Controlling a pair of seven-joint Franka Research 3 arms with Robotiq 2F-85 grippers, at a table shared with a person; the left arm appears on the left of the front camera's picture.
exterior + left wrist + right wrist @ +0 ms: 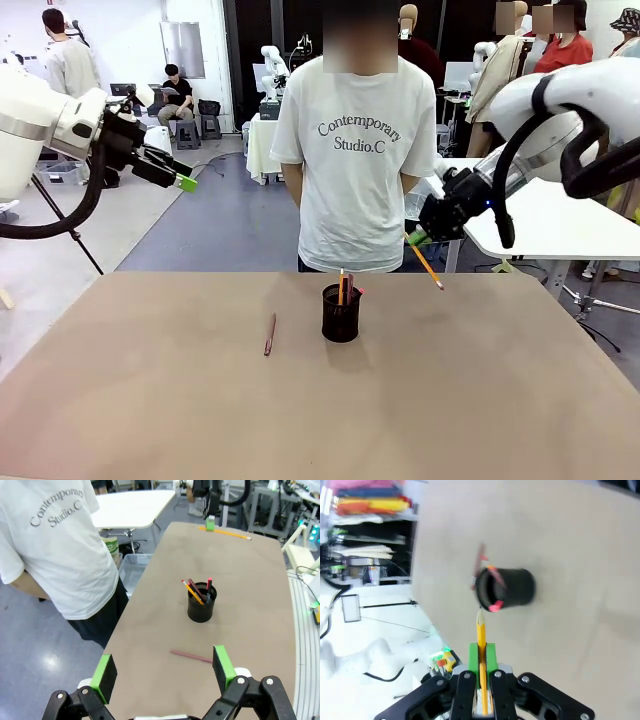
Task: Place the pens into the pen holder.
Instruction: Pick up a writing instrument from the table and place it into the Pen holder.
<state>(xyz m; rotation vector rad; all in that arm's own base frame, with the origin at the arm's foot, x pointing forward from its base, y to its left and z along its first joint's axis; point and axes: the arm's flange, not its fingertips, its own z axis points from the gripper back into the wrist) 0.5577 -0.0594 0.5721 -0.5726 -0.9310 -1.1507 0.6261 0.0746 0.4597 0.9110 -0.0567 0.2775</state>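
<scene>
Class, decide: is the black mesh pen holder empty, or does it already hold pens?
Not empty: the pen holder stands upright on the table with pens sticking up above its rim.

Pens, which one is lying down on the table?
The dark-red pen, flat beside the pen holder. The right hand grips a yellow pencil; others stand in the holder.

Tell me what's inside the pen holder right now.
Standing in the pen holder: a yellow-orange pencil, a dark pen beside it and a pink-topped pen, all poking above the rim. Their lower ends and the holder's floor are hidden behind the black mesh wall.
</scene>
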